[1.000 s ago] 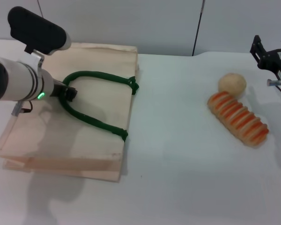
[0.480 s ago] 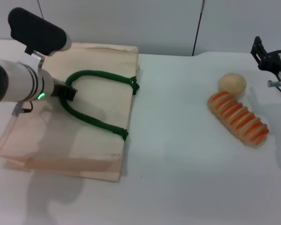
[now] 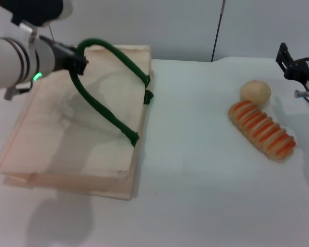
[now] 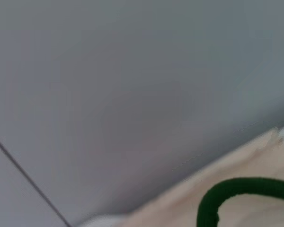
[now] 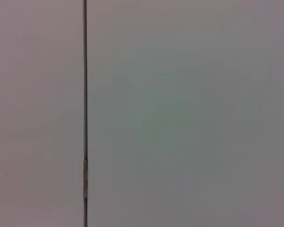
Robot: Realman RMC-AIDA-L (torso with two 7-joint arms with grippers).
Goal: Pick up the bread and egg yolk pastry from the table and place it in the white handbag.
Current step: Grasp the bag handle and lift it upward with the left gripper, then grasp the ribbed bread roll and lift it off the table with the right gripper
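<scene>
The white handbag (image 3: 67,139) lies flat on the left of the table. My left gripper (image 3: 77,60) is shut on one dark green handle (image 3: 132,137) and holds it raised above the bag, so the loop stands taut and the top panel lifts. In the left wrist view that handle (image 4: 227,189) curves over the bag fabric (image 4: 255,161). The striped bread (image 3: 261,129) lies at the right, with the round egg yolk pastry (image 3: 255,91) touching its far end. My right gripper (image 3: 298,64) hovers open at the far right edge, beyond both.
A grey wall with a dark vertical seam (image 3: 218,31) runs behind the table. White tabletop (image 3: 190,154) stretches between the bag and the bread. The right wrist view shows only the wall and its seam (image 5: 84,113).
My left gripper has risen and moved back with the green handle in it, pulling the loop up off the bag. The right arm, bread and pastry have not moved.
</scene>
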